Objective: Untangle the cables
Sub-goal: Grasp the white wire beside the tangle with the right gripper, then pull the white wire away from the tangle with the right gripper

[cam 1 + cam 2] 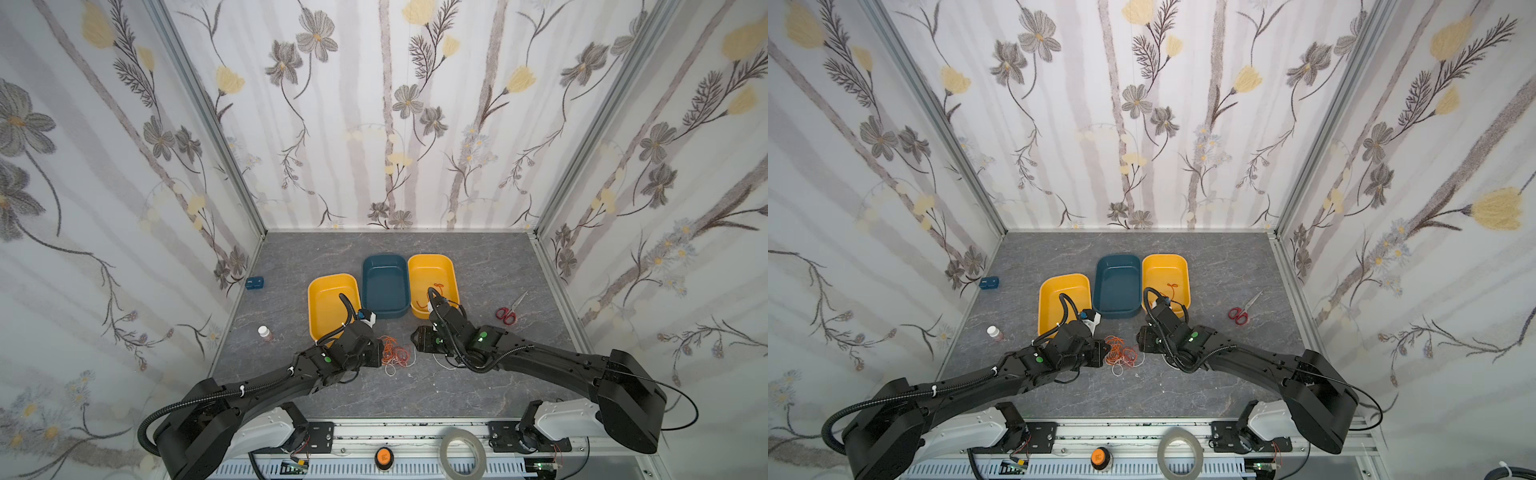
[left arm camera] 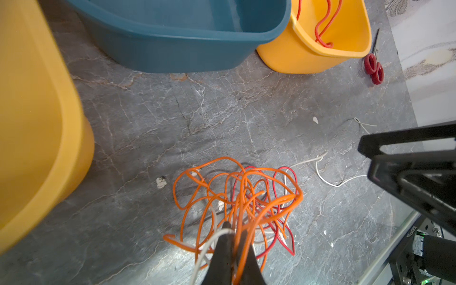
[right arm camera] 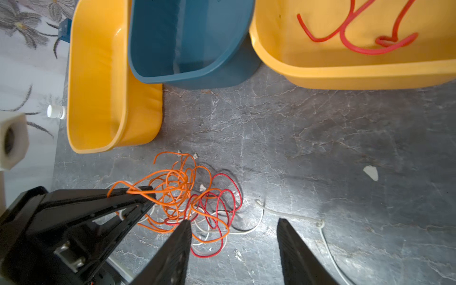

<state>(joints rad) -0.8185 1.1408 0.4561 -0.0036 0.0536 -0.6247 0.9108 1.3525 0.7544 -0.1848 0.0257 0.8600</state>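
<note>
Table [image 2: 222,118]: dark grey, marbled with pale veins. Left tray [image 1: 332,277] and right tray [image 1: 430,270]: yellow. Middle tray [image 1: 384,286]: teal. Cables [image 2: 237,202]: a tangle of orange, red and white strands. Lone strand [image 3: 318,40] in the right tray: red. Scissors [image 2: 373,67]: red handles. Walls [image 1: 415,124]: white, pale grey stripes, grey and yellow flower print. Left pincer [image 2: 234,229] and right pincer [image 3: 234,222]: black.

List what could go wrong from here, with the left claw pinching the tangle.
1. The left claw is shut on several strands of the tangle at once; pulling may drag it whole or tighten it.
2. The open right claw hangs by mixed red, orange and white loops; closing could catch more than one.
3. The knotted white cable trails away from the pile and might snag.
</note>
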